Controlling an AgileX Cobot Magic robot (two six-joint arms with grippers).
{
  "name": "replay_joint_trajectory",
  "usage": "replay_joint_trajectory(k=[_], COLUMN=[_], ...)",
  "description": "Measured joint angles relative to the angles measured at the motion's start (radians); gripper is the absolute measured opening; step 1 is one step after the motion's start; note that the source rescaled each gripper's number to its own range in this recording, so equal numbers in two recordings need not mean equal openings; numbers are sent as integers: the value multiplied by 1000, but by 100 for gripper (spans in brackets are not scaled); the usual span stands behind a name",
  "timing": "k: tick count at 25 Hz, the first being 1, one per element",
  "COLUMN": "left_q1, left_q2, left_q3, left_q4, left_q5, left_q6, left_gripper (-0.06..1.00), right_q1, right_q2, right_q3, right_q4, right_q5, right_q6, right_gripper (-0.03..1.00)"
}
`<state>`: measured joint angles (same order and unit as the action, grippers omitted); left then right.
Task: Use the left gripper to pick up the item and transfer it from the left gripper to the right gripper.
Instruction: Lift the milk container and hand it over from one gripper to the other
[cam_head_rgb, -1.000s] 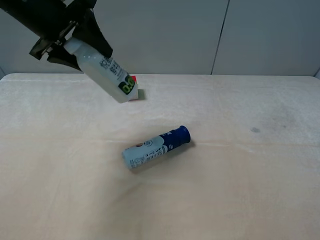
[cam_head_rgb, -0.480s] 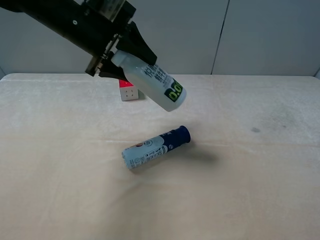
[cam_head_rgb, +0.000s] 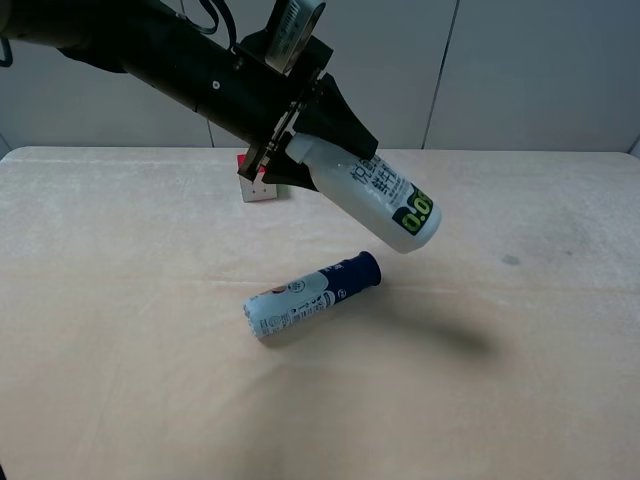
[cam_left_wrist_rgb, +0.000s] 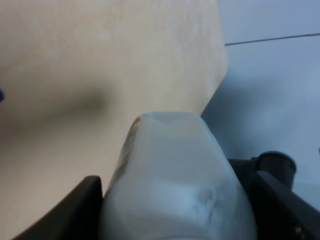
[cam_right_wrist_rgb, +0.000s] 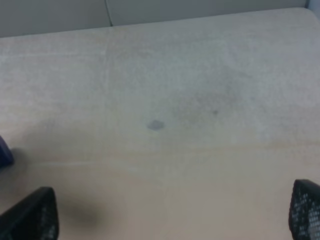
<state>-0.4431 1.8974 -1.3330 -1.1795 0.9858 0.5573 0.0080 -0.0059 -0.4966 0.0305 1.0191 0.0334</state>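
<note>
White bottle (cam_head_rgb: 385, 200) clamped at cap end in left gripper (cam_head_rgb: 325, 160), tilted, airborne near blue-and-white tube (cam_head_rgb: 312, 297). Jaws of right gripper (cam_right_wrist_rgb: 170, 215) spread wide, holding nothing.

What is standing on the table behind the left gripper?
A small cube with a white side and red top. The left gripper, holding the white bottle, covers its upper part.

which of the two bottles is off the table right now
The white bottle with the green-and-black band: the left gripper holds it by the cap end, tilted in the air. The blue-capped tube lies on its side on the table.
</note>
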Motion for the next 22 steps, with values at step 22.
replay_joint_trajectory(k=[22], left_q1=[0], left_q2=[0], left_q3=[0], left_q4=[-26], left_q5=[23], left_q6=[25], left_gripper=[5], right_q1=[404], right_q2=[690], right_q3=[-296], right_q4=[395], right_q5=[-181], right_q6=[-572], right_gripper=[100])
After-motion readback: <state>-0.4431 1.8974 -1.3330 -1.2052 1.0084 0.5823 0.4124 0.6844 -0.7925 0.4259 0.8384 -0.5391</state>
